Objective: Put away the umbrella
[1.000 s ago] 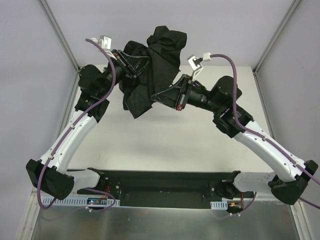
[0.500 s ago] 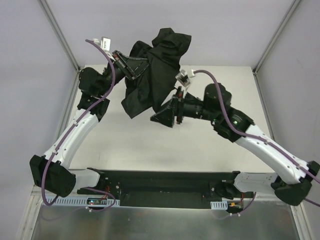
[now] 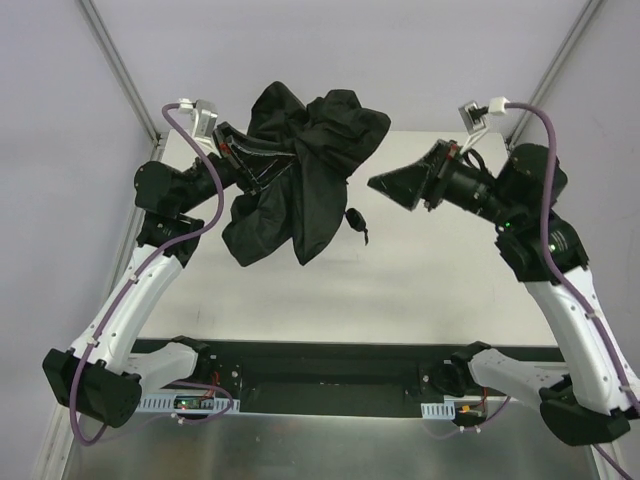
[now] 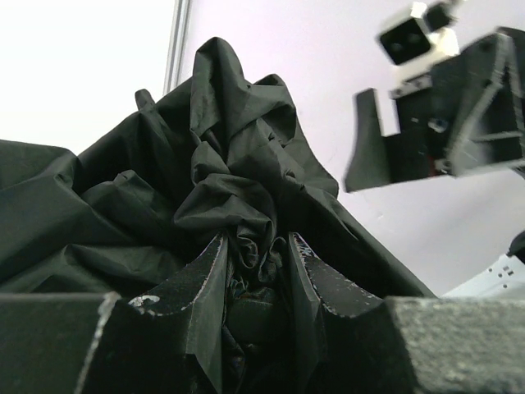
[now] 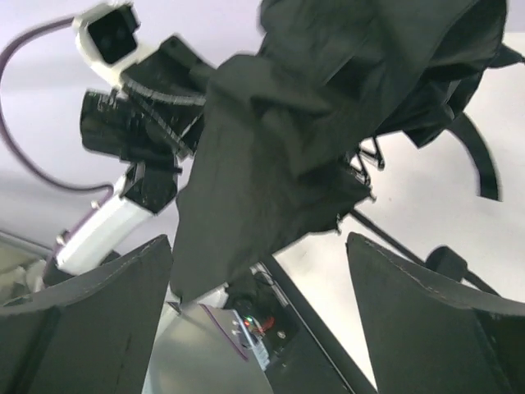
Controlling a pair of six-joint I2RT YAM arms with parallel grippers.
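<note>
Start at the upper left of the overhead view: your left gripper (image 3: 243, 160) is nipped nearly shut on a bunched fold of the umbrella (image 3: 300, 180). In its wrist view the two fingers (image 4: 205, 279) pinch crumpled cloth between them. That grip holds the whole thing in the air above the table (image 3: 420, 290), probably so the canopy hangs free and the other arm can get at it.

At upper centre, the umbrella is a slack heap of matte black fabric, creased and drooping in deep folds, neither rolled nor strapped. Its small handle (image 3: 355, 222) with the cord loop dangles at the lower right of the cloth.

At the upper right, your right gripper (image 3: 382, 184) stands with jaws wide apart and nothing in them, just clear of the fabric and pointed at it. It looks placed to take a fresh hold and gather the folds.
</note>
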